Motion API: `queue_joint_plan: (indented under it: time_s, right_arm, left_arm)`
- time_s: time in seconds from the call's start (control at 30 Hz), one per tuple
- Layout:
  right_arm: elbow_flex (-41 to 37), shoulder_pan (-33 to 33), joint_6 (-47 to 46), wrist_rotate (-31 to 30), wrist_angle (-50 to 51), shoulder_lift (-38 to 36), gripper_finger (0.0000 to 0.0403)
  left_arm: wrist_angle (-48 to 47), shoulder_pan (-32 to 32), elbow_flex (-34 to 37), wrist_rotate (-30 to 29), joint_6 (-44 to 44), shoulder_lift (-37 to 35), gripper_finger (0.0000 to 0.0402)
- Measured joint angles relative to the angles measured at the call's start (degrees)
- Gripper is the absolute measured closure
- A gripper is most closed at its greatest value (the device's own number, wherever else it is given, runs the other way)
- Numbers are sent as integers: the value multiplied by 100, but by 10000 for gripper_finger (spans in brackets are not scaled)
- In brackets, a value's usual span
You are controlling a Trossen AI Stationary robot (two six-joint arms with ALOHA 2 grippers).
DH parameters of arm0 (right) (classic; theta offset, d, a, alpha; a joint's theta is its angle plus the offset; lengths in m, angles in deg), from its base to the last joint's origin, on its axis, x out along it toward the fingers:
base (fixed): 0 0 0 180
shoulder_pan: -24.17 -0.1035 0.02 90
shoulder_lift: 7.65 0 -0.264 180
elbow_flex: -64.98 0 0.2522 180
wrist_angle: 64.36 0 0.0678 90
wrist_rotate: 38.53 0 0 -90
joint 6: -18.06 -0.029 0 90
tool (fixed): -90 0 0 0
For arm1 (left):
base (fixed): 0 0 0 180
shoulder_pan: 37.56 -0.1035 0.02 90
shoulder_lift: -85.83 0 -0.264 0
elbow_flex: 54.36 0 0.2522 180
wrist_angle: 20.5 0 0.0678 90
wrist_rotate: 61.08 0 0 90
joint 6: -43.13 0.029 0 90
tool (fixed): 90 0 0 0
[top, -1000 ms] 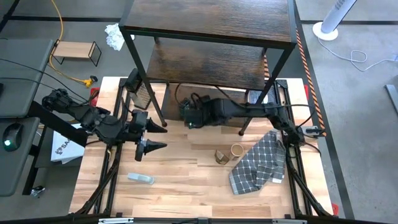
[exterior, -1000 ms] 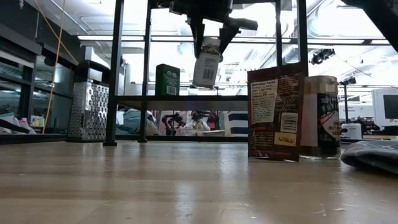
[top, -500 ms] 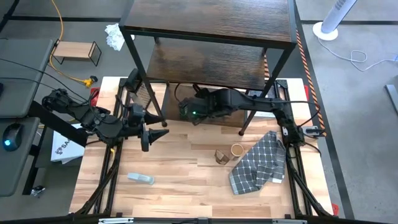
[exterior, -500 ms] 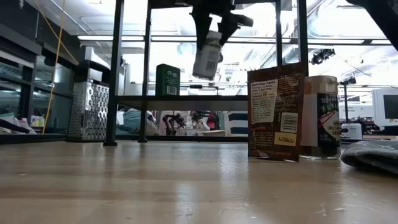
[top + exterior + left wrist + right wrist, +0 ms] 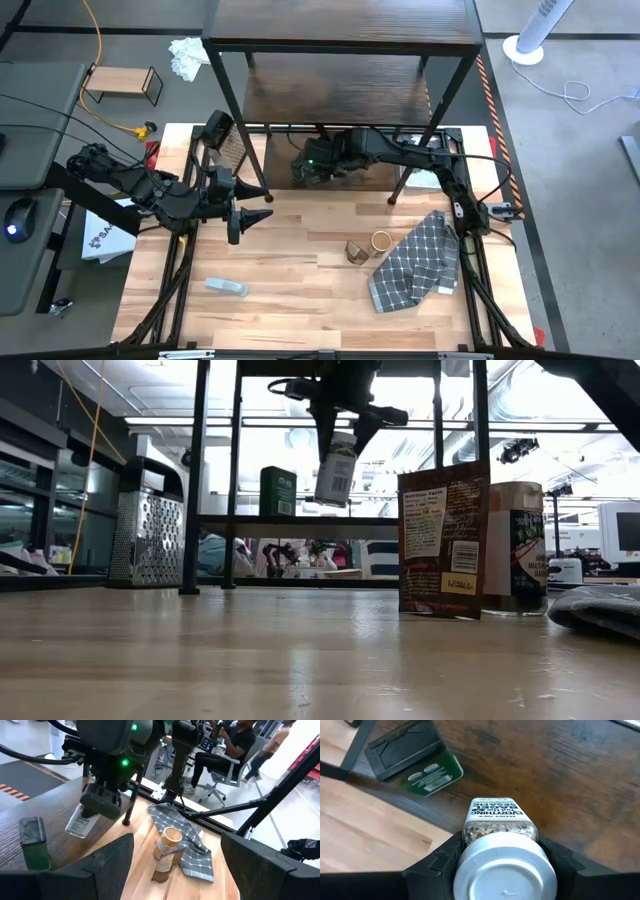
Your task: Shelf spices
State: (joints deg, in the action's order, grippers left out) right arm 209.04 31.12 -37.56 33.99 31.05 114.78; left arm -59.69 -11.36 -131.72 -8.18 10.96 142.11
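Observation:
My right gripper (image 5: 312, 168) reaches in under the shelf (image 5: 340, 25), shut on the white-capped jar (image 5: 335, 468), which hangs above the shelf's lowest board (image 5: 300, 518). A dark green tin (image 5: 277, 491) stands on that board, beside the jar. The reddish-brown packet (image 5: 441, 540) and the tan-lidded brown jar (image 5: 515, 548) stand together on the table, next to the checked cloth. My left gripper (image 5: 260, 205) hovers open over the table's left half, touching nothing. I see no slim amber bottle. My right gripper pinches the white-capped jar at its cap end (image 5: 497, 865), one finger (image 5: 437, 862) on each side. The fingers come from above, slanting toward the far edge. The jar hangs below them, tilted and lifted clear of the lowest board (image 5: 570, 780).
A metal box grater (image 5: 148, 540) stands by the shelf's left front leg. A grey checked cloth (image 5: 415, 265) lies at the table's right, a clear flat plastic object (image 5: 227, 288) near the front left. A small light-wood stand (image 5: 122, 82) sits off the table. A seated person (image 5: 235, 745) shows beyond.
My right gripper has carried the jar toward the far edge, in under the shelf's boards, and now holds it above the lowest board beside the green tin. The shelf and the grater have shifted a little in both views. My left gripper has turned at the wrist, staying open.

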Motion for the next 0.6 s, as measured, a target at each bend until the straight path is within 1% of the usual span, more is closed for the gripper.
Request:
queue_joint_plan:
  time_s: [0.13,0.33,0.5,0.6]
  right_arm:
    - [0,61,-146,167,140,19,216]
    - [0,90,-247,136,168,48,196]
    - [0,88,-147,132,162,68,192]
    - [0,86,-110,-25,168,68,190]
  left_arm:
    - [1,0,0,62,85,0,108]
    - [2,2,0,65,91,0,108]
    - [0,2,0,65,91,0,108]
    - [1,2,0,65,91,0,108]
